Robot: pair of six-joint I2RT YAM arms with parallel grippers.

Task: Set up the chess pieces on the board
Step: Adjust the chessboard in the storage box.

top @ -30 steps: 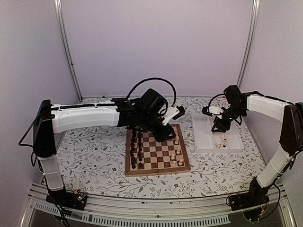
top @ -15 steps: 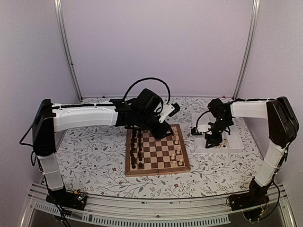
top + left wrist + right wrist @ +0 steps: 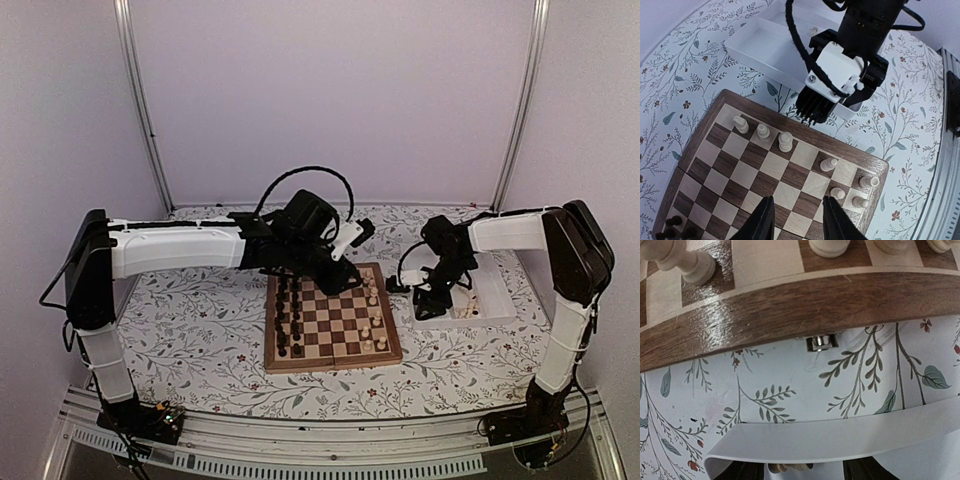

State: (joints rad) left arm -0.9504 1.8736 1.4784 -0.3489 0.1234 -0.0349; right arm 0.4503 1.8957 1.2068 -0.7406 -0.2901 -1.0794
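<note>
The board (image 3: 330, 358) lies mid-table, with dark pieces (image 3: 285, 320) along its left side and several cream chess pieces (image 3: 376, 300) along its right side. My left gripper (image 3: 348, 280) hovers over the board's far right part. In the left wrist view it (image 3: 797, 204) is open and empty above bare squares, with cream pieces (image 3: 785, 141) beyond. My right gripper (image 3: 428, 305) reaches down into the white tray's left end. In the right wrist view its fingers (image 3: 745, 472) are spread either side of a cream piece (image 3: 787, 468), mostly hidden behind the tray wall (image 3: 840, 440).
The white tray (image 3: 500, 300) sits right of the board and holds a few more cream pieces (image 3: 465, 310). The board's rim (image 3: 790, 310) and clasp (image 3: 821, 342) lie just past the tray wall. The right gripper (image 3: 815, 107) shows in the left wrist view at the board's edge.
My right arm has swung left and down from above the tray's middle to its left end by the board. My left gripper has drawn back slightly toward the far left.
</note>
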